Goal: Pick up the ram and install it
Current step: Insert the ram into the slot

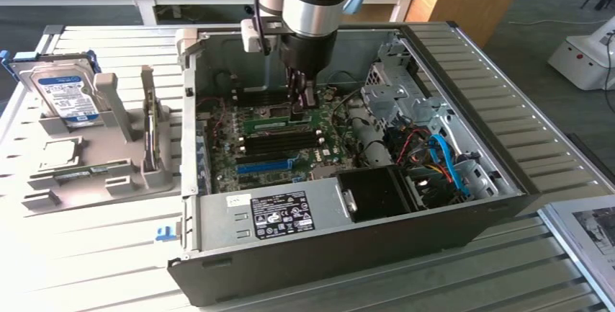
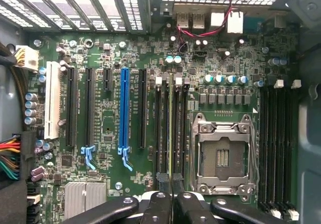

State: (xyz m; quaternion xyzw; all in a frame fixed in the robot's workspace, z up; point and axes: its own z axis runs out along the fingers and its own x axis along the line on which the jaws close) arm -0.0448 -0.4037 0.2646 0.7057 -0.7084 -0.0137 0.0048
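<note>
Green, thin, seen edge-on: one ram (image 2: 171, 128) stands among the black slots (image 2: 161, 128) near the middle of the motherboard (image 2: 108, 128), between one blue slot strip (image 2: 124, 111) and one processor socket (image 2: 223, 156), clenched by the one gripper (image 2: 172, 198).

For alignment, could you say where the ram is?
Wrist view: the ram sits edge-on in the gripper, over the black memory slots beside the CPU socket.

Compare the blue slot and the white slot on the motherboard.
Colour: the blue slot is bright blue, the white slot plain white. Width: the white slot is broader, the blue slot slimmer. End clip: the blue slot carries a pale blue clip at one end; the white slot shows none. Both lie parallel on the green motherboard, and both are empty.
</note>
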